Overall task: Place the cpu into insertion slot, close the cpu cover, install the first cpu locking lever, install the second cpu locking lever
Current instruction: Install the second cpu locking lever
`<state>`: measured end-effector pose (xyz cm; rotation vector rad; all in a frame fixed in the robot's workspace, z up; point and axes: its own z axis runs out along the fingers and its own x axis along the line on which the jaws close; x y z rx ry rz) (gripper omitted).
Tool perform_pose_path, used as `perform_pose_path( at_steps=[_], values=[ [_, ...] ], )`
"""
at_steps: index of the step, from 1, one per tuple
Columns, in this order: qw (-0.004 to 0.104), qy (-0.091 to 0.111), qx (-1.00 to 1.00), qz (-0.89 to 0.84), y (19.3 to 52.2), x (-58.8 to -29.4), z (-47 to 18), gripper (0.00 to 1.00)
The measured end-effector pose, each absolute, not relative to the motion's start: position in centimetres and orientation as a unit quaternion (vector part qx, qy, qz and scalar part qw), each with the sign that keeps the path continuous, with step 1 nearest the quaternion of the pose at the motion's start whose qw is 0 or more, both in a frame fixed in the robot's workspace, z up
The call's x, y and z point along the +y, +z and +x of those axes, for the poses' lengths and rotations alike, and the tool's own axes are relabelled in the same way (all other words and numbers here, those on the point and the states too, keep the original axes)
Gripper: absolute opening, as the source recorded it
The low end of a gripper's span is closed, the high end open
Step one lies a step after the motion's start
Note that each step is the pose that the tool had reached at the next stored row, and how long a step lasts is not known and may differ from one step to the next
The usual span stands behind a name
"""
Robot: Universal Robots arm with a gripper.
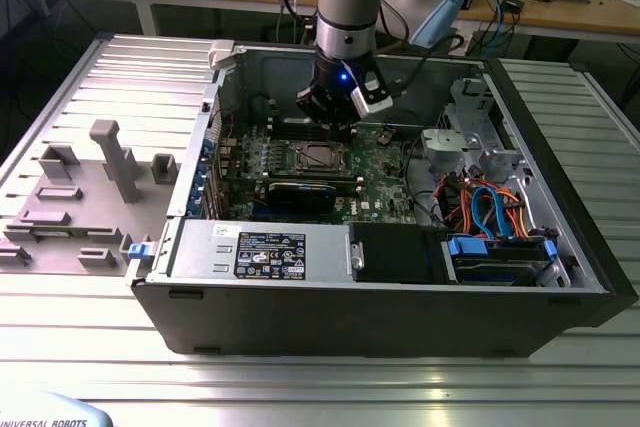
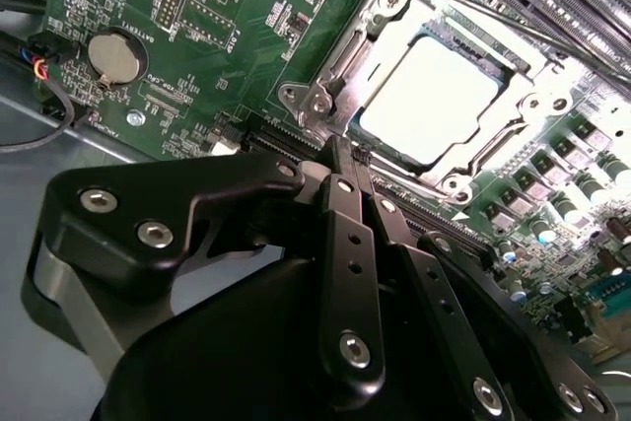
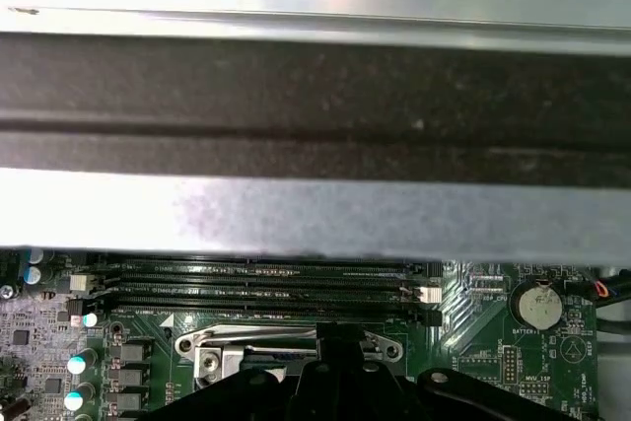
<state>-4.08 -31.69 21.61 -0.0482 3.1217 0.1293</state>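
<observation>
1 black claw (image 2: 347,150) hangs inside the open computer case (image 1: 400,317), which lies on its side on the ribbed metal worktop (image 1: 300,387). Its fingers are pressed together with nothing between them, and their tips sit just beside a corner of the insertion slot (image 2: 325,96) on the green motherboard (image 2: 246,7). The cpu (image 2: 429,96) lies flat in that slot, its plain silver top showing through the window of the cpu cover (image 2: 394,22), which is folded down around it. A round coin battery (image 2: 116,56) sits on the board well apart from the slot, and long memory slots (image 3: 266,283) run beside the slot in the first wrist view. In the exterior view the arm (image 1: 350,7) comes down over the socket, near the case's far wall.
</observation>
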Motion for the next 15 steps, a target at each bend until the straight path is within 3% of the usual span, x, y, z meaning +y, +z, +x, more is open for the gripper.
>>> perform_pose_path(
  at_steps=[15],
  values=[
    [0.008, 0.041, 0.999, -0.015, 21.57, -32.19, -4.08, 0.11]
  ],
)
